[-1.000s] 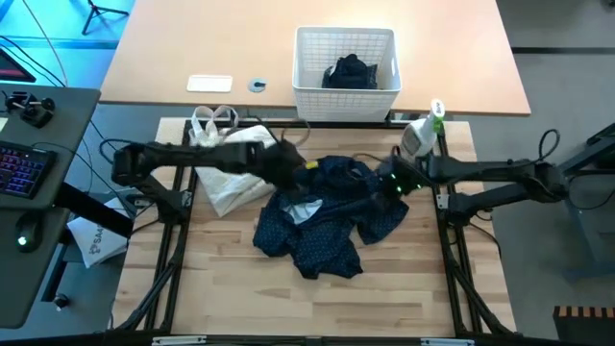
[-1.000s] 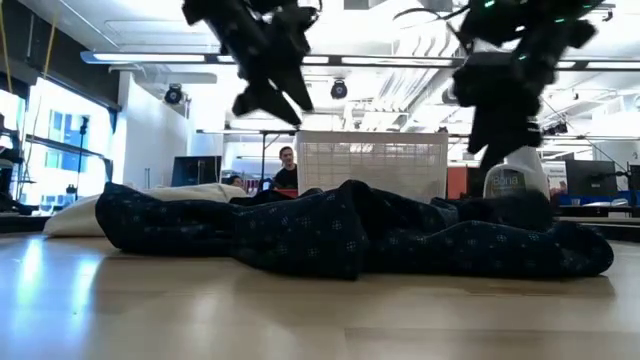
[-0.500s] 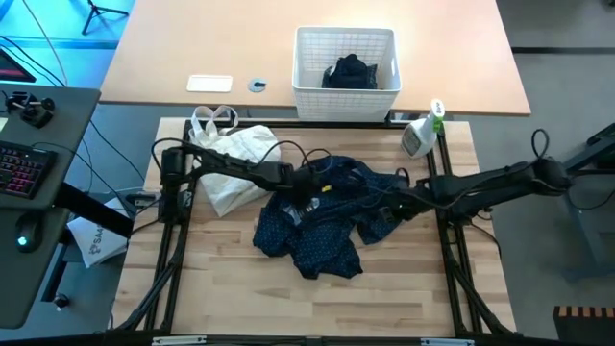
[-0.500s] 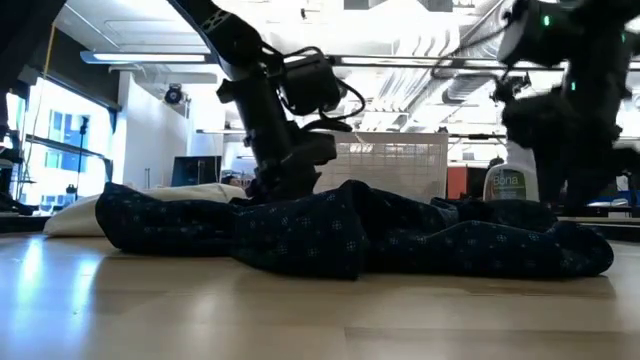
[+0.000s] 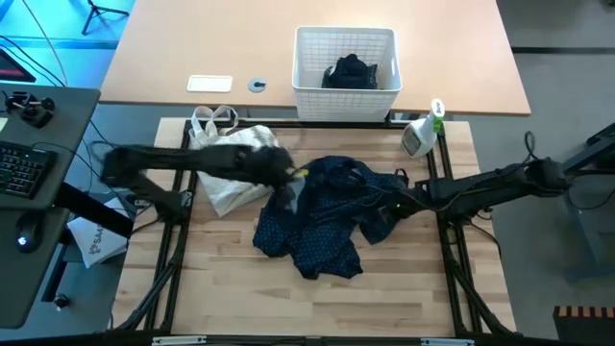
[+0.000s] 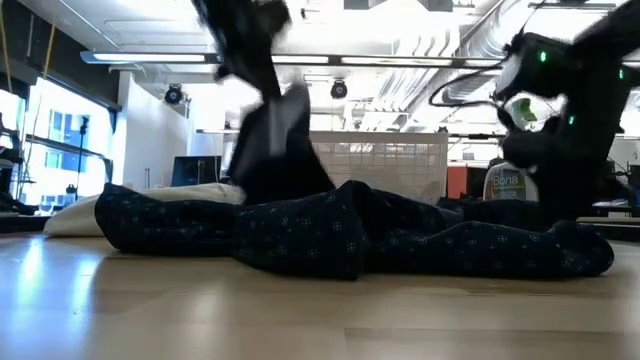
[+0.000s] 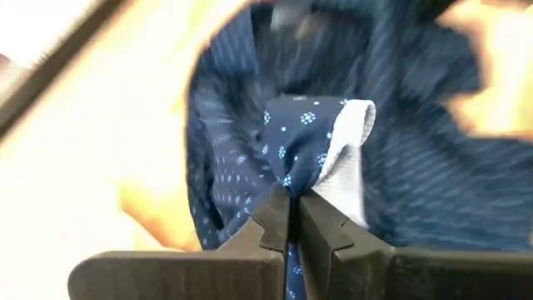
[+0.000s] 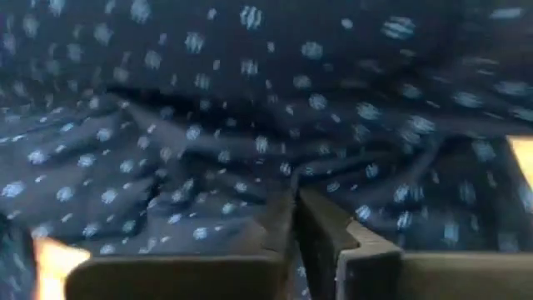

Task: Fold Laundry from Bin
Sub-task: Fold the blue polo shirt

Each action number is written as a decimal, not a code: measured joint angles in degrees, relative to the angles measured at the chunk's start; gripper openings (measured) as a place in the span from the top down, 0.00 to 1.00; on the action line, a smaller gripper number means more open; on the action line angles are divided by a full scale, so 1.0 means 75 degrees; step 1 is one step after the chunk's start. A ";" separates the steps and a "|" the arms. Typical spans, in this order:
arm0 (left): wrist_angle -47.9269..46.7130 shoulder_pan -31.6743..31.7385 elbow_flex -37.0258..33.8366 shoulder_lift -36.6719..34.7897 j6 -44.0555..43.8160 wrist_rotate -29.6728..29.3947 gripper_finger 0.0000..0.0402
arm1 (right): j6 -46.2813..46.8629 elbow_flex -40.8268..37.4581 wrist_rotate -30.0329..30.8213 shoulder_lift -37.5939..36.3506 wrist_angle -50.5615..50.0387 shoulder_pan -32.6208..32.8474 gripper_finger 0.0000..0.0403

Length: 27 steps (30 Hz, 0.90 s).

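A navy shirt with tiny white dots (image 5: 322, 216) lies crumpled on the middle of the wooden table. My left gripper (image 5: 290, 185) is shut on its left part and holds a peak of cloth (image 6: 275, 140) up off the heap. My right gripper (image 5: 389, 204) is down on the shirt's right part, shut on cloth. The white lattice bin (image 5: 306, 67) stands beyond the table's far edge with a dark garment (image 5: 351, 72) inside. My left gripper pinches a fold of the dotted shirt beside its pale inner lining (image 7: 287, 179) between its two fingers, slanting down from the table's left. That part is raised into a steep peak, while the remaining cloth lies on the table. My right gripper pinches a ridge of the dotted cloth (image 8: 291, 187) between its two fingers, coming steeply from above on the table's right side. The cloth there lies on the table; one layer or several, I cannot tell.
A cream-white cloth bag (image 5: 235, 159) with loop handles lies at the table's far left, close to my left arm. A spray bottle (image 5: 421, 135) stands at the far right corner. Bare wood is free along the near edge.
My left gripper dropped onto the shirt's left part, shut on it and rose back toward the left, drawing a peak of cloth up while the rest stayed down. My right gripper sank onto the shirt's right part and shut there.
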 joint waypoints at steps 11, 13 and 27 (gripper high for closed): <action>0.0479 -0.0716 0.0774 -0.3737 -0.0603 0.0648 1.00 | -0.1732 0.4991 -0.1845 -0.1282 -0.5251 0.0820 0.99; 0.1332 -0.0856 0.0919 -0.4129 -0.0614 0.1361 1.00 | -0.1685 0.5885 -0.2623 -0.1401 -0.4876 0.0963 1.00; 0.0660 -0.1238 0.1004 -0.4739 -0.0262 -0.0260 1.00 | -0.3970 0.6375 -0.0379 -0.0388 -0.3847 0.0035 0.85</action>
